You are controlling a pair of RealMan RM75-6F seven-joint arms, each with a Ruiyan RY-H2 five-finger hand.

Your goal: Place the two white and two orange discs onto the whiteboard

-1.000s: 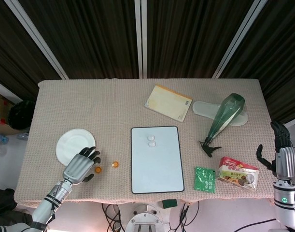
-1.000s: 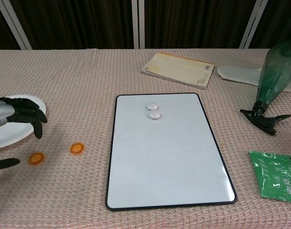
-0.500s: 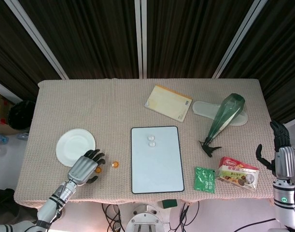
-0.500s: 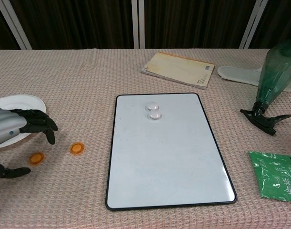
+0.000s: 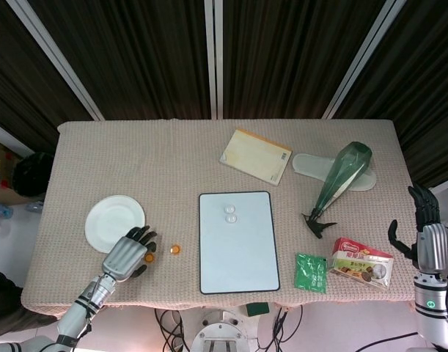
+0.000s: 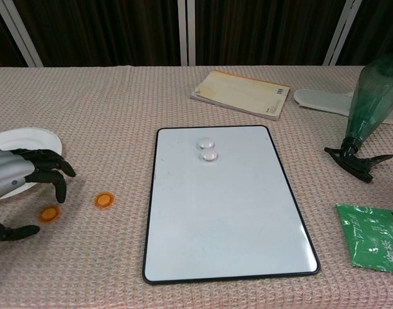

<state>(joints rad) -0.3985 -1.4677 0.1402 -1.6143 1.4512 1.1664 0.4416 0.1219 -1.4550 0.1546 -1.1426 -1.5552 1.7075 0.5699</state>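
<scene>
Left hand (image 6: 16,187) fingers (image 6: 58,183) spread over one orange disc (image 6: 49,214), holding nothing, white discs (image 6: 208,149) on whiteboard (image 6: 222,219)

Both views bright & evenly lit, light looks overhead/diffuse; the tablecloth (image 6: 119,103) weave is crisp, no motion blur. Shadows are faint & short, just a soft dark patch under the left hand (image 6: 19,183) in chest view, while the whiteboard (image 6: 222,212) has a mild pale sheen w/o hard glare. Backdrop curtains (image 5: 136,59) go nearly black w/ little detail, and in head view the table edges splay outward toward the frame bottom (wide-angle persp.), sharpness holding to the corners.
</scene>
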